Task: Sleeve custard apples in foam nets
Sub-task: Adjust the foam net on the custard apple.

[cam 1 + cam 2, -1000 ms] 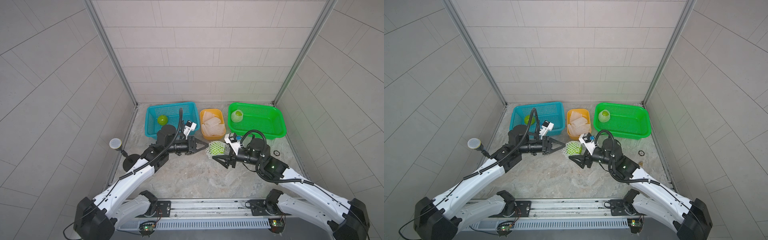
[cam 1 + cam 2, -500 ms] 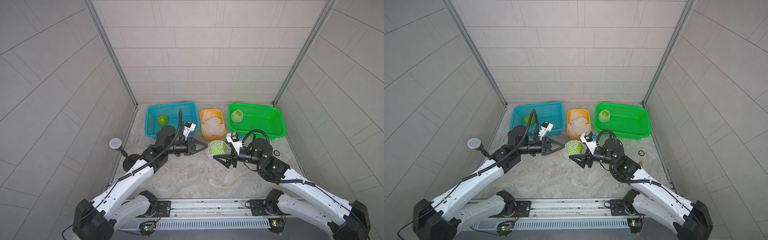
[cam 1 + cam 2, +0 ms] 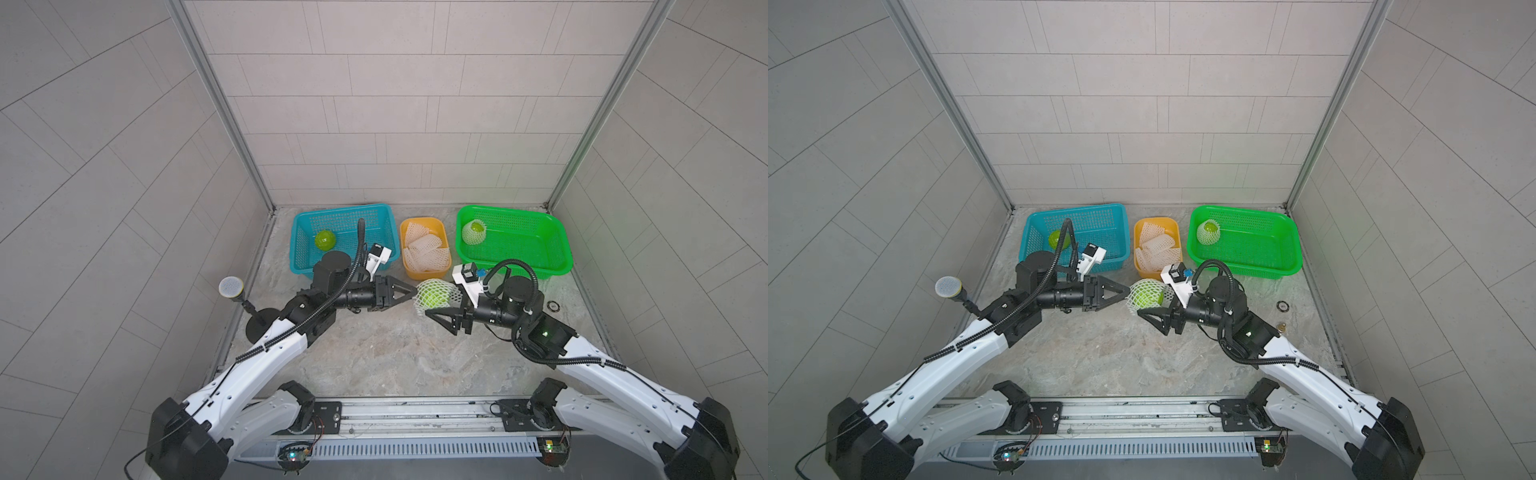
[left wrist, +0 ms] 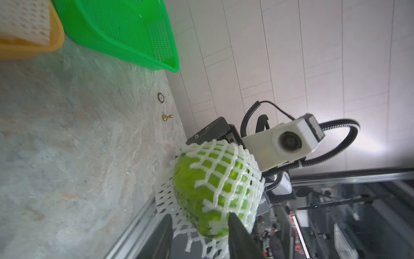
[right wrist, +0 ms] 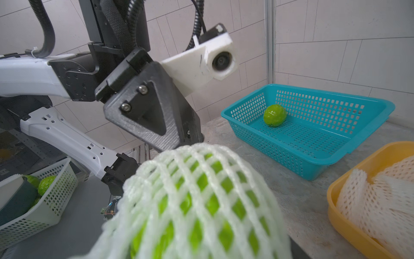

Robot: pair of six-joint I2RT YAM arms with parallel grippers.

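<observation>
Three custard apples (image 3: 324,240) on table (image 3: 374,353), two in foam nets (image 3: 467,237)

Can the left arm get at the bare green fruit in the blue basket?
Probably yes: the left tool is open, and the bare fruit lies alone in the open-topped blue basket beside that arm. It should back off the netted fruit first.

In the right wrist view netted custard apple (image 5: 201,201) blurred and edge-cropped, bare custard apple (image 3: 1053,237) in full view
</observation>
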